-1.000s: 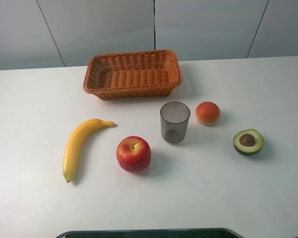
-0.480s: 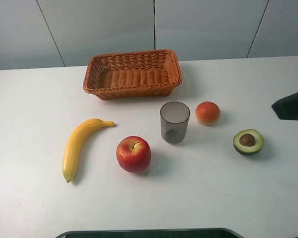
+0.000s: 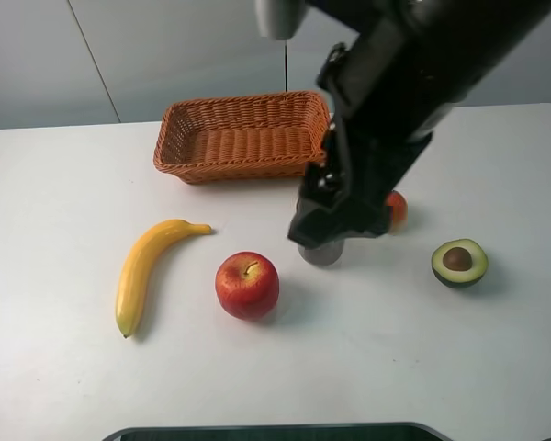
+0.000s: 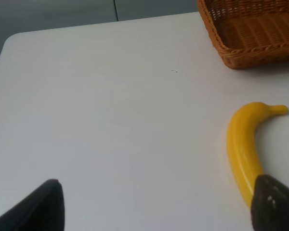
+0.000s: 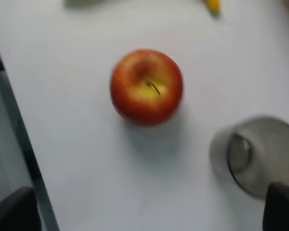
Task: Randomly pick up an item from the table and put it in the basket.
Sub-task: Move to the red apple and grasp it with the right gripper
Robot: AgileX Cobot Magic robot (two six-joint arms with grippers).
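We find the apple (image 3: pixel 247 286) on the table (image 3: pixel 64 386), roughly midway between front and back edges and a little left of centre. It lies between the banana (image 3: pixel 147 269) and the grey cup (image 5: pixel 260 161), and the basket (image 3: pixel 245 136) sits by the back edge. Our right gripper (image 5: pixel 149 211) hangs above apple and cup, jaws spread wide and empty; our left gripper (image 4: pixel 156 207), likewise spread and empty, is near the banana toward the left edge.

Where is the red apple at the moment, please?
In the exterior high view, the apple lies on the table just left of centre, between the banana and the grey cup.
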